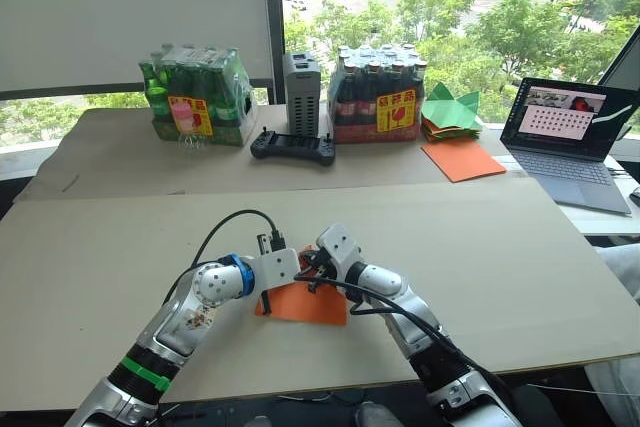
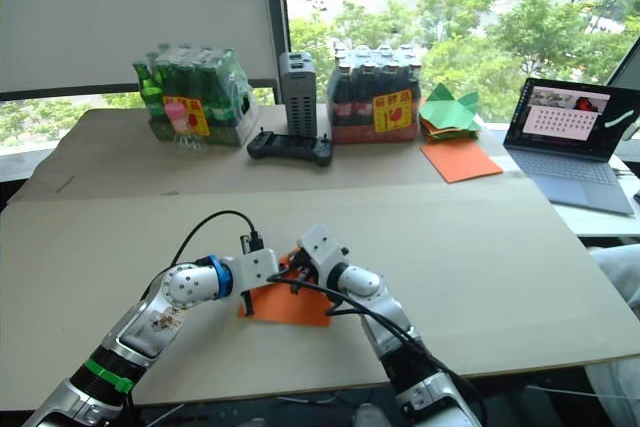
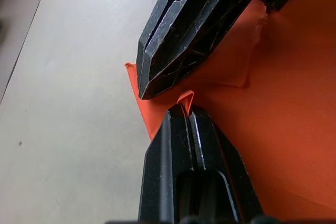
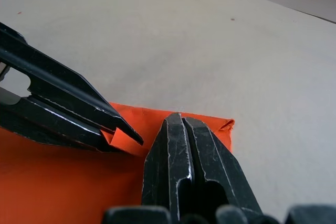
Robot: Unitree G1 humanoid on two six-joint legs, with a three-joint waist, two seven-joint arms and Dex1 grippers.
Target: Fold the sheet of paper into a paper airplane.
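Note:
The sheet of paper (image 1: 305,305) lies flat and bright orange on the table (image 1: 480,247) near the front edge, between my two arms. My left gripper (image 3: 185,109) is shut on a small raised fold (image 3: 186,98) at the sheet's edge. My right gripper (image 4: 180,116) is shut on the sheet's edge. Its tips pinch the sheet next to a curled corner (image 4: 227,124). The two grippers' tips nearly meet over the same edge. In the head views the grippers hide that part of the sheet.
At the back stand a pack of green bottles (image 1: 195,97), a grey device (image 1: 301,92), a black controller (image 1: 292,148) and a pack of dark bottles (image 1: 378,95). Green paper shapes (image 1: 450,110), a smooth orange sheet (image 1: 463,158) and an open laptop (image 1: 568,142) lie at the back right.

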